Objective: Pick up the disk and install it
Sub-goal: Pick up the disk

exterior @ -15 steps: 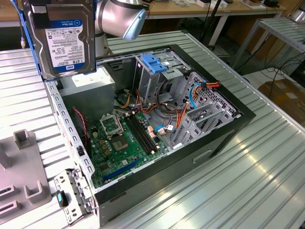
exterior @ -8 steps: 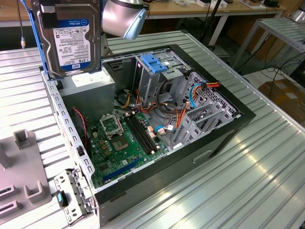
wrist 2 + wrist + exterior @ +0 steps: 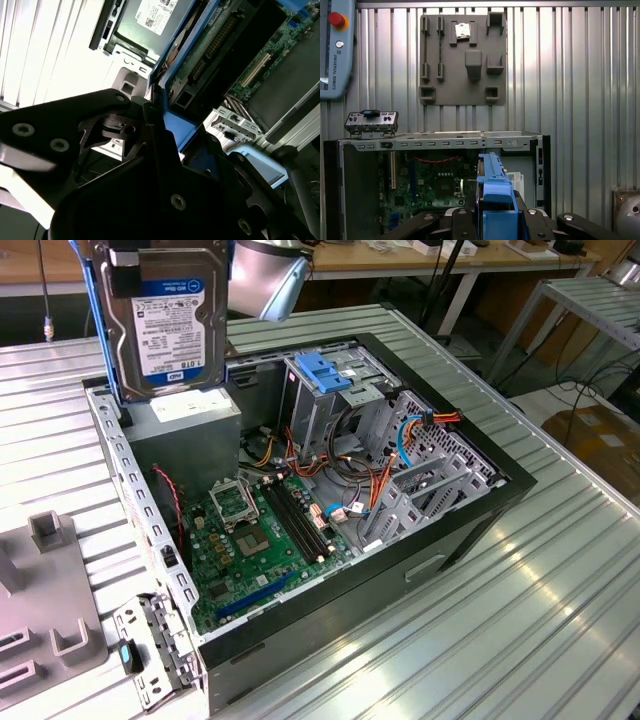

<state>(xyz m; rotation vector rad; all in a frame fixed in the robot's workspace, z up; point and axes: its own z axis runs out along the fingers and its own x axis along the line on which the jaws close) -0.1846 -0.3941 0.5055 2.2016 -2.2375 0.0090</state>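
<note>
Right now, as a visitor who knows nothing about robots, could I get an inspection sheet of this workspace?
Surface: ribbed metal table carrying an open computer case.
Job's things: the disk hangs upright above the case, not yet installed.
Clutter: grey fixture tray; small metal bracket beside the case.
Grippers: gripper shut on the disk's blue-railed edge.
Cables: orange, red and blue wires bundled inside the case.
Surroundings: wooden benches behind; control pendant with a red button on the table.
</note>
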